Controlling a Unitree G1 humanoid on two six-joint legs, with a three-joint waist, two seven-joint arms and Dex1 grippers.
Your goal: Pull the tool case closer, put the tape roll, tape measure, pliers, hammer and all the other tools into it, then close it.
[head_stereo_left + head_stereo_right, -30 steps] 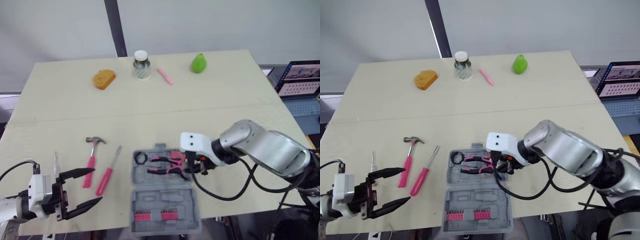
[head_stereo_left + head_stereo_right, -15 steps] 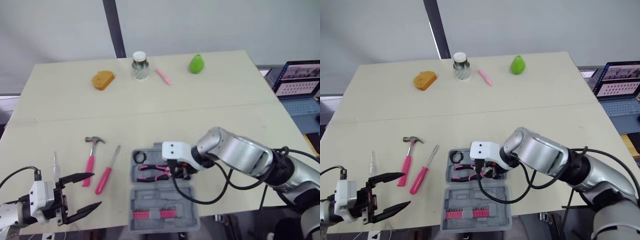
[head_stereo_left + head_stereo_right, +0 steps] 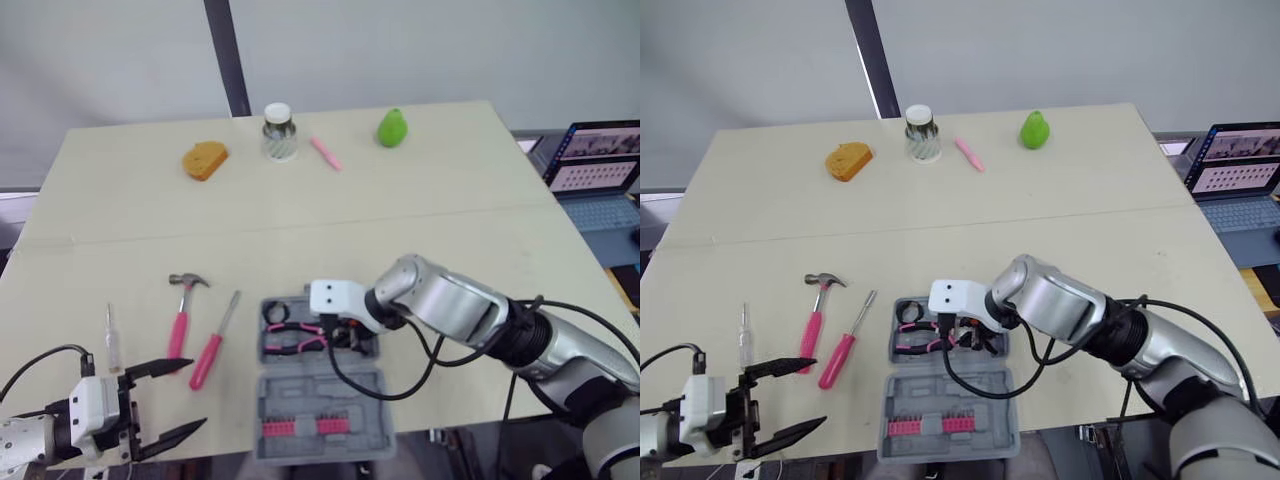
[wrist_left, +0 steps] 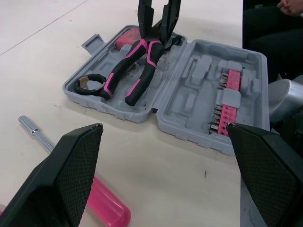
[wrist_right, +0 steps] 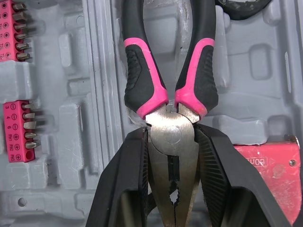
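Observation:
The grey tool case (image 3: 330, 377) lies open near the table's front edge, with pink bit strips in its near half. My right gripper (image 3: 343, 330) is shut on the head of the black-and-pink pliers (image 5: 137, 71), whose handles rest in the case's far half beside the black tape roll (image 3: 278, 312) and a red tape measure (image 5: 262, 163). Left of the case, on the table, lie the pink-handled hammer (image 3: 182, 310), a pink screwdriver (image 3: 213, 345) and a small clear-handled screwdriver (image 3: 112, 330). My left gripper (image 3: 196, 394) hangs open and holds nothing at the front left edge, short of the pink screwdriver.
Along the table's far edge stand a slice of bread, a lidded jar (image 3: 279, 132), a pink pen (image 3: 325, 153) and a green pear (image 3: 393, 127). A laptop (image 3: 595, 165) sits off the table to the right.
My right gripper has carried the pliers leftward and down into the case's far half. The left gripper has drawn back toward the front left edge, still open.

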